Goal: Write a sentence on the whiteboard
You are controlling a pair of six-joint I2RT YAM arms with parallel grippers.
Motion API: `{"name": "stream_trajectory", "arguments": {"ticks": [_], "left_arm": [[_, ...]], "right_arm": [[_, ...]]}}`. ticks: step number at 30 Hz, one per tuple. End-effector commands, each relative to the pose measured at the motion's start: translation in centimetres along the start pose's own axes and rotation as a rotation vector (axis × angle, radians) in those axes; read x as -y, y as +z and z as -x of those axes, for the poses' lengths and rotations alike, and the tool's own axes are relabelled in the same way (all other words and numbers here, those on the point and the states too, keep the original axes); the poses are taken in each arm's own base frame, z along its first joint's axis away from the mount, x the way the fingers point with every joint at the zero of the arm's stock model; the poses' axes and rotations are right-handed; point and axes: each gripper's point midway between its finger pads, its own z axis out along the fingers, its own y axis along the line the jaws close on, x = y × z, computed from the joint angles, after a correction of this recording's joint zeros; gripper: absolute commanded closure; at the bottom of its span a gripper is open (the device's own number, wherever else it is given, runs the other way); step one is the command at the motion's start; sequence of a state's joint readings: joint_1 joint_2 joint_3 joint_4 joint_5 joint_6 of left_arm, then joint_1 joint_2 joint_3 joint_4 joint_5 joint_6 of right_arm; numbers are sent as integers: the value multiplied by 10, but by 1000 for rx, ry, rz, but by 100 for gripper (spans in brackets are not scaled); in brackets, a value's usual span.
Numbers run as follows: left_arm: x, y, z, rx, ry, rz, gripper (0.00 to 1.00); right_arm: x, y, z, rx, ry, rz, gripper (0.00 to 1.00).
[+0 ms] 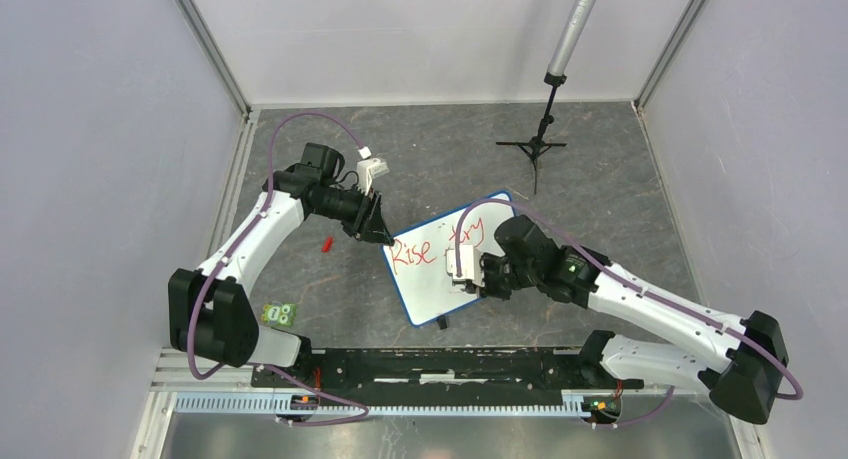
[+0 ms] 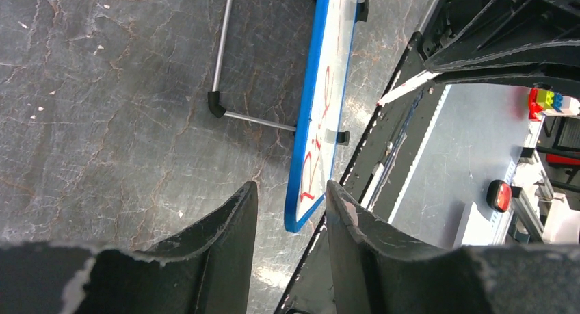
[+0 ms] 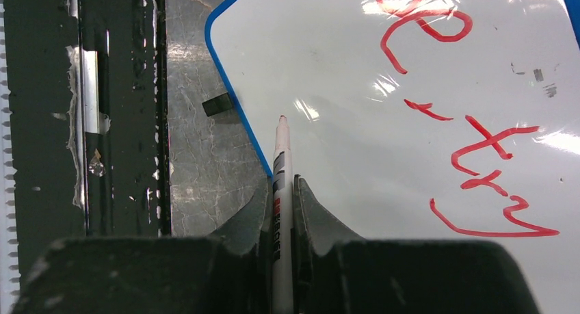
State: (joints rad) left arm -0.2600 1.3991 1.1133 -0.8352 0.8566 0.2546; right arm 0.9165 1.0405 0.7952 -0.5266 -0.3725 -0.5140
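The whiteboard (image 1: pixel 440 279) stands tilted at mid-table, blue-rimmed, with the sentence (image 1: pixel 412 254) in red on it, reading "Rise, try". My left gripper (image 1: pixel 379 232) is open at the board's far left corner. In the left wrist view that blue corner (image 2: pixel 299 215) lies between my spread fingertips (image 2: pixel 292 191), untouched. My right gripper (image 1: pixel 472 281) is shut on a white marker (image 3: pixel 282 163) over the board. Its red tip points at blank white board (image 3: pixel 328 68) near the blue edge, below the red words (image 3: pixel 479 146). I cannot tell whether the tip touches.
A small red cap (image 1: pixel 326 244) lies left of the board. A green block (image 1: pixel 280 314) sits by the left arm's base. A black tripod with a grey pole (image 1: pixel 541 139) stands at the back. A black rail (image 1: pixel 440 364) runs along the near edge. The board's grey wire stand (image 2: pixel 220 68) shows behind it.
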Motion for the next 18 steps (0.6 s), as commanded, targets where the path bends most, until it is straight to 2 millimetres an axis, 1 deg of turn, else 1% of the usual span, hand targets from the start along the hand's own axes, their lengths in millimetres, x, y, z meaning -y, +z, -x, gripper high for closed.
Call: {"name": "stream_trajectory", "arguments": {"ticks": [1,10,18], "left_arm": [[8,1,6,25,14,-41,53],[7,3,3,24,7,-40,55],[5,3,2,21,6,-31,57]], "right_arm": [[6,5,17,60,-42,-36,100],[7,17,26,85,-51,-70,100],[2,33,29,27,-99,-110,100]]}}
